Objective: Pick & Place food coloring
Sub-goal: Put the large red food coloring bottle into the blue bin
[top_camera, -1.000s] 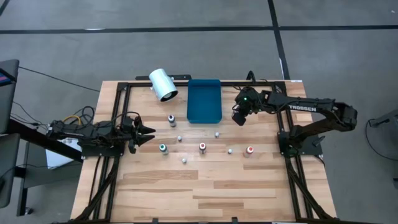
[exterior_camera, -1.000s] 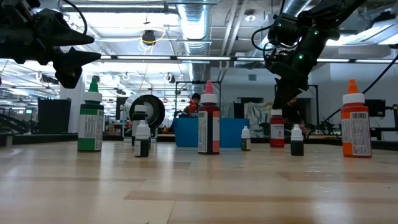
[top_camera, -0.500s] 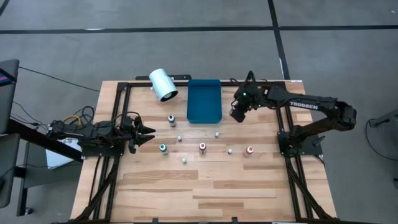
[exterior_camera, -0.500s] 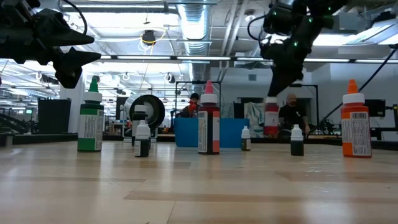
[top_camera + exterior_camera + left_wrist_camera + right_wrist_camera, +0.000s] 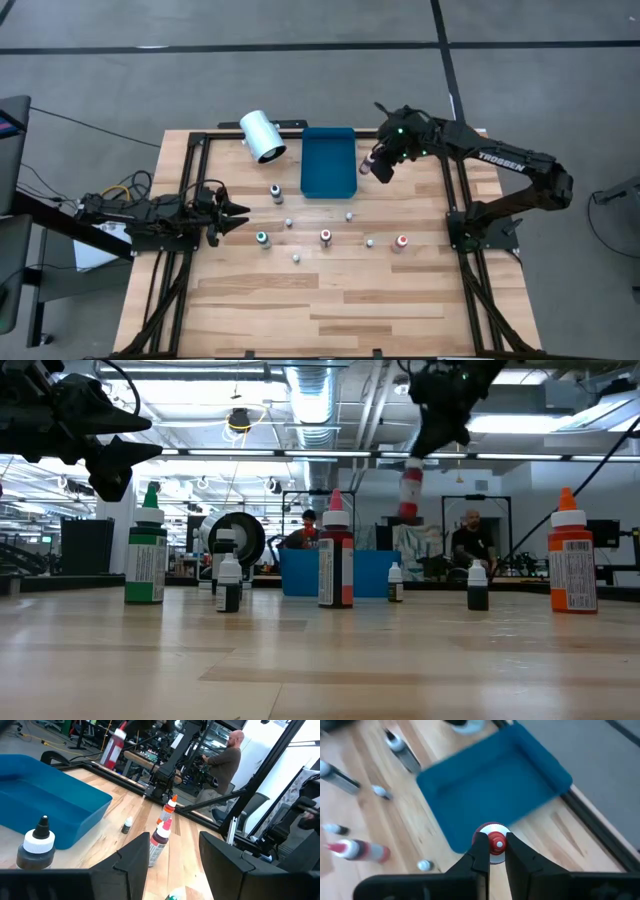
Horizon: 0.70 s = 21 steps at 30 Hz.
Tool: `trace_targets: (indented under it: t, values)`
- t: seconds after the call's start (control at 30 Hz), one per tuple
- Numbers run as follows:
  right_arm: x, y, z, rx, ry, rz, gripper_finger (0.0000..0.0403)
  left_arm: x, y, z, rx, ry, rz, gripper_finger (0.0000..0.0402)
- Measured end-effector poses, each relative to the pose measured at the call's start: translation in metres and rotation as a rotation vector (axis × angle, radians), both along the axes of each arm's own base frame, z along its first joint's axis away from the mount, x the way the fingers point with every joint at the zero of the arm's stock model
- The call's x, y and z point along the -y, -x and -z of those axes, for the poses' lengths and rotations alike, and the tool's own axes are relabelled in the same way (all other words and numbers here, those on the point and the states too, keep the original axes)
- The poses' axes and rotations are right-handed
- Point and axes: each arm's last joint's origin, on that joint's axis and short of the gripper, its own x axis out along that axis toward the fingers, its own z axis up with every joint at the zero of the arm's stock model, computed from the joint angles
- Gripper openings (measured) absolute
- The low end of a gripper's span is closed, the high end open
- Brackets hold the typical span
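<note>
Red-capped bottle (image 5: 495, 841) in right end effector (image 5: 494, 851), hanging tilted in low view

The right end effector (image 5: 492, 851) has lifted the red-topped bottle (image 5: 494, 841) toward the blue tray (image 5: 328, 160), seemingly beside its edge.

Robotics lab/workshop: exposed ceiling ducts (image 5: 330, 395), equipment racks, seated person (image 5: 227, 757) at bench.
</note>
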Motion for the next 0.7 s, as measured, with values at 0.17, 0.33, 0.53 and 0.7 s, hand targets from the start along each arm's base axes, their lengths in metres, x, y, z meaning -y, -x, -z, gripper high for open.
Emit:
trace_targets:
  t: [0.17, 0.33, 0.53, 0.7]
  values:
    - [0.000, 0.000, -0.013, 0.027, 0.009, -0.003, 0.0024, 0.000, 0.000, 0.000, 0.000, 0.000, 0.000, 0.0163]
    - [-0.001, 0.000, -0.018, 0.050, 0.006, -0.014, 0.0024, 0.000, 0.000, 0.000, 0.000, 0.000, 0.000, 0.0163]
    - [-0.004, -0.004, -0.020, 0.079, 0.010, -0.024, 0.0024, 0.000, 0.000, 0.000, 0.000, 0.000, -0.008, 0.0163]
    - [-0.004, -0.010, -0.026, 0.154, 0.041, -0.030, 0.0024, -0.001, 0.000, 0.000, 0.001, 0.001, -0.024, 0.0163]
